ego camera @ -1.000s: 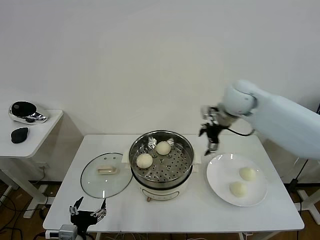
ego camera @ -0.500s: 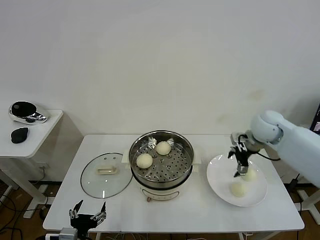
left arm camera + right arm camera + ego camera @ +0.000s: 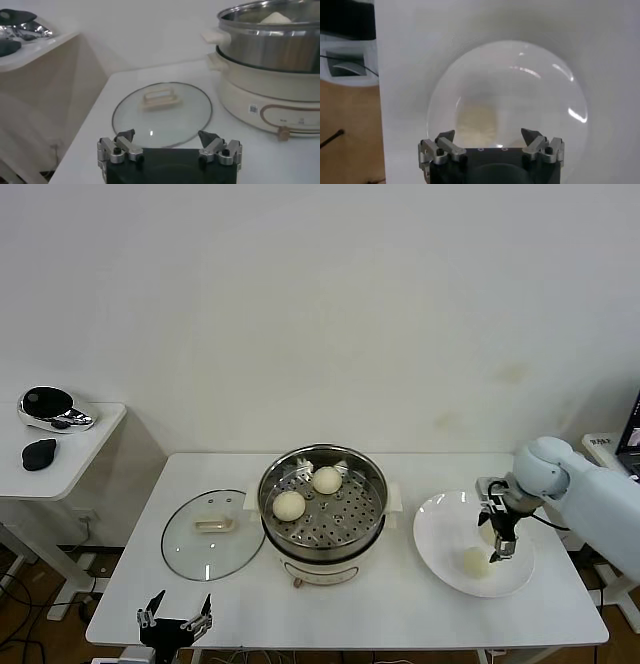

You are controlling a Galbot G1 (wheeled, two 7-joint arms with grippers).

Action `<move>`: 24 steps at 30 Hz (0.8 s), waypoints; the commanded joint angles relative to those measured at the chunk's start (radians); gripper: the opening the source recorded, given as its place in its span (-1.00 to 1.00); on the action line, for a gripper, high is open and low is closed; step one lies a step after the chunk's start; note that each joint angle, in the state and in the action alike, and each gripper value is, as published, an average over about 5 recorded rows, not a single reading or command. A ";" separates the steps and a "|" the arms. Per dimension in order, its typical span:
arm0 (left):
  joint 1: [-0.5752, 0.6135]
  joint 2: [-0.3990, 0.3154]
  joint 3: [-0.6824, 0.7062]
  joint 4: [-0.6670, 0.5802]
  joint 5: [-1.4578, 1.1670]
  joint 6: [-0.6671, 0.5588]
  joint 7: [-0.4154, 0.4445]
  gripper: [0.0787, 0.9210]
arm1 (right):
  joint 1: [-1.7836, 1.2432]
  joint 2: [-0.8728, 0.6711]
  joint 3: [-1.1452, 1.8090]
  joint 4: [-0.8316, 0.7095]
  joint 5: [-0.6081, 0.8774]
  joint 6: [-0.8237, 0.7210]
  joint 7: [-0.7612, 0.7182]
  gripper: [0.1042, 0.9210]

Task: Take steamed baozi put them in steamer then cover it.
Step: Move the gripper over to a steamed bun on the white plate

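Observation:
The steamer [image 3: 322, 506] stands mid-table with two baozi [image 3: 289, 505] [image 3: 326, 479] on its perforated tray. Two more baozi lie on the white plate [image 3: 440, 529]: one is in plain sight [image 3: 476, 561], and the other [image 3: 487, 530] is partly hidden behind my right gripper [image 3: 497, 544]. That gripper is open and hangs low over the plate. In the right wrist view a blurred baozi [image 3: 476, 120] lies just beyond the open jaws of the right gripper [image 3: 489, 136]. The cover [image 3: 207, 534] lies flat left of the steamer. My left gripper [image 3: 175, 622] is open and parked at the table's front edge, before the cover [image 3: 162, 114].
A small side table [image 3: 70, 459] at far left carries a black and silver device [image 3: 52, 408] and a dark object [image 3: 39, 453]. The steamer [image 3: 272, 75] rises right of the cover in the left wrist view. Cables lie on the floor beside the table's left end.
My right gripper has swung from beside the steamer's far right rim out over the plate and come down toward the buns. My left gripper has sunk slightly lower at the front edge.

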State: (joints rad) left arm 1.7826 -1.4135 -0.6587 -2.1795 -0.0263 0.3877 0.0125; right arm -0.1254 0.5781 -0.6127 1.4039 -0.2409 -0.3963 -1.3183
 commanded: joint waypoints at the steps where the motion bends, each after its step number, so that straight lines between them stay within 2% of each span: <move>1: 0.003 -0.001 0.000 -0.001 0.004 0.000 0.000 0.77 | -0.062 0.012 0.034 -0.025 -0.041 0.009 0.004 0.76; 24: -0.005 -0.007 0.009 0.014 0.016 0.000 0.002 0.77 | -0.149 0.072 0.076 -0.088 -0.064 0.024 0.084 0.76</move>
State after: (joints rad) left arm 1.7777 -1.4212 -0.6501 -2.1657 -0.0110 0.3876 0.0141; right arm -0.2587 0.6402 -0.5468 1.3302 -0.2996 -0.3735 -1.2518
